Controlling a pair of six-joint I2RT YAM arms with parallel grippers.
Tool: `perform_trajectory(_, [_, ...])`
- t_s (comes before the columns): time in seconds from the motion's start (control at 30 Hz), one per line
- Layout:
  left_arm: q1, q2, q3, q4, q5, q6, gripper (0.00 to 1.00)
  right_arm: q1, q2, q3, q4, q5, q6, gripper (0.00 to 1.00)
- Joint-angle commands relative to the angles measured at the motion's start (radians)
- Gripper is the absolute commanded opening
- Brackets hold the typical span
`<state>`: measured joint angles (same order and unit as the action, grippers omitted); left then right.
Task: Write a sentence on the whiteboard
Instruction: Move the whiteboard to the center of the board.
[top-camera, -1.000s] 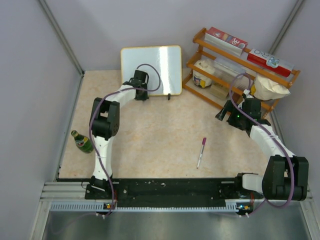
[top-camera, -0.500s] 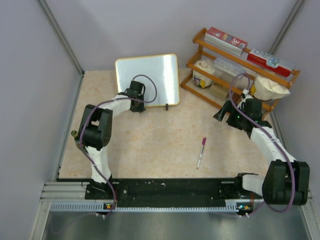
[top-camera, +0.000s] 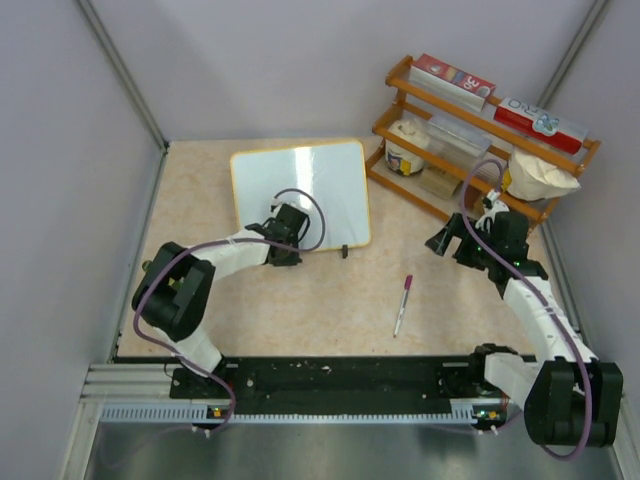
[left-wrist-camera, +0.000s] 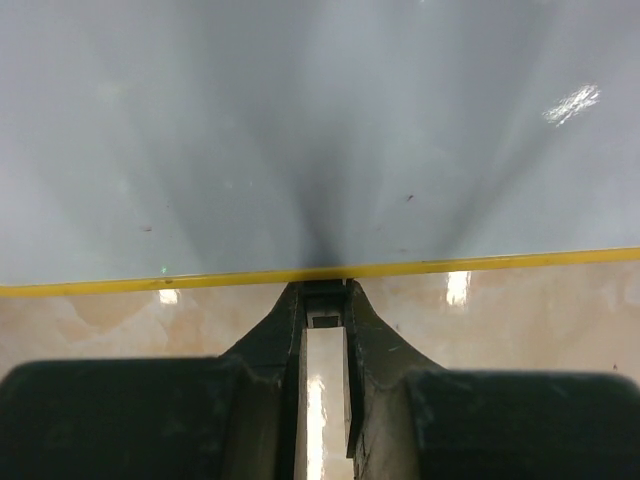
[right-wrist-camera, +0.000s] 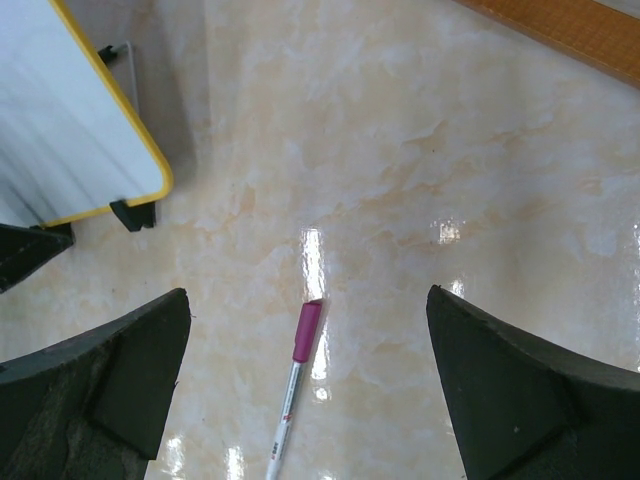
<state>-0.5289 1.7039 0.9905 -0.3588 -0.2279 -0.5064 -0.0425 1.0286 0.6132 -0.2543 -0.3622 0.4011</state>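
Observation:
The whiteboard (top-camera: 300, 185), glossy white with a thin yellow frame, lies tilted on the table at back centre. My left gripper (top-camera: 287, 233) is shut on its near edge. In the left wrist view the board (left-wrist-camera: 320, 130) fills the top, and the gripper (left-wrist-camera: 325, 292) pinches the yellow frame at a black clip. One black clip foot (top-camera: 345, 250) shows at the near right corner. A pen (top-camera: 402, 305) with a magenta cap lies on the table. My right gripper (top-camera: 450, 238) is open and empty, hovering behind and to the right of the pen (right-wrist-camera: 292, 385). The board's corner (right-wrist-camera: 90, 130) shows at upper left.
A wooden two-shelf rack (top-camera: 480, 125) stands at back right, with boxes, a jar and a white bag on it. Grey walls close in the table on the left, back and right. The arm bases sit on a black rail (top-camera: 340, 378) at the near edge.
My left gripper has pulled the whiteboard nearer and turned it, and its elbow has swung left and down. My right gripper has moved slightly nearer. The pen has not moved.

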Motion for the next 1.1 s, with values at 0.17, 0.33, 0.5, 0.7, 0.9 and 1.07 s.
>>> perform_trajectory(0.17, [-0.175, -0.096, -0.157, -0.101, 0.003, -0.193, 0.00, -0.003, -0.099, -0.064, -0.013, -0.036, -0.011, 0.99])
perform_trajectory(0.33, [-0.275, -0.079, -0.152, -0.104, -0.013, -0.259, 0.00, -0.003, -0.139, -0.092, -0.007, -0.050, -0.008, 0.99])
perform_trajectory(0.5, [-0.324, -0.032, -0.112, -0.126, 0.018, -0.281, 0.23, -0.003, -0.137, -0.087, -0.008, -0.064, -0.010, 0.99])
perform_trajectory(0.7, [-0.338, -0.104, -0.145, -0.135, 0.029, -0.274, 0.62, -0.003, -0.136, -0.082, 0.009, -0.093, -0.019, 0.99])
perform_trajectory(0.9, [-0.338, -0.268, -0.147, -0.205, 0.048, -0.184, 0.71, 0.001, -0.114, -0.078, 0.049, -0.123, -0.015, 0.99])
perform_trajectory(1.07, [-0.316, -0.398, -0.101, -0.278, 0.045, -0.101, 0.80, 0.079, -0.065, -0.032, 0.049, -0.098, -0.045, 0.99])
